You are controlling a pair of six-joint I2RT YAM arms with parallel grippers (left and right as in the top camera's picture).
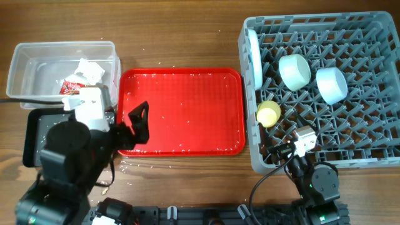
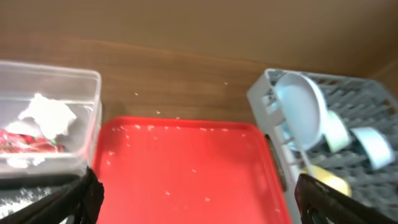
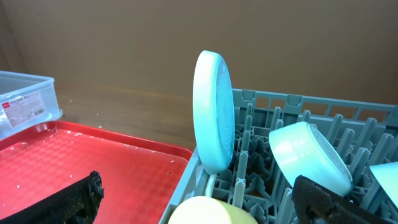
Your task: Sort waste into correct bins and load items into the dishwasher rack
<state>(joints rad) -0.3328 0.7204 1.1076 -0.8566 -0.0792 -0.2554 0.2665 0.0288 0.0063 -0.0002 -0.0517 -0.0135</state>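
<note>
The clear tub (image 1: pixel 37 56) at the back left holds the white tissue (image 1: pixel 90 70) and the red-and-silver wrapper (image 1: pixel 70 86); both also show in the left wrist view (image 2: pixel 46 115) (image 2: pixel 25 142). The black tray (image 1: pixel 32 134) lies mostly under my left arm. The carrot is hidden. The grey rack (image 1: pixel 375 156) holds the upright blue plate (image 1: pixel 254 55), two bowls (image 1: pixel 294 70) (image 1: pixel 331 85) and the yellow cup (image 1: pixel 269 113). A white spoon handle (image 3: pixel 211 184) stands below the plate (image 3: pixel 213 118). My left gripper (image 1: pixel 139 123) (image 2: pixel 196 205) is open and empty over the red tray. My right gripper (image 1: pixel 279 150) (image 3: pixel 199 208) is open above the yellow cup (image 3: pixel 211 213).
The flat red tray (image 1: pixel 181 109) lies between the bins and the rack, with small pale crumbs (image 2: pixel 168 193) scattered on it. More specks lie on the wooden table (image 1: pixel 181 44) around it. The rack's near-left wall (image 1: pixel 253 150) is close to my right gripper.
</note>
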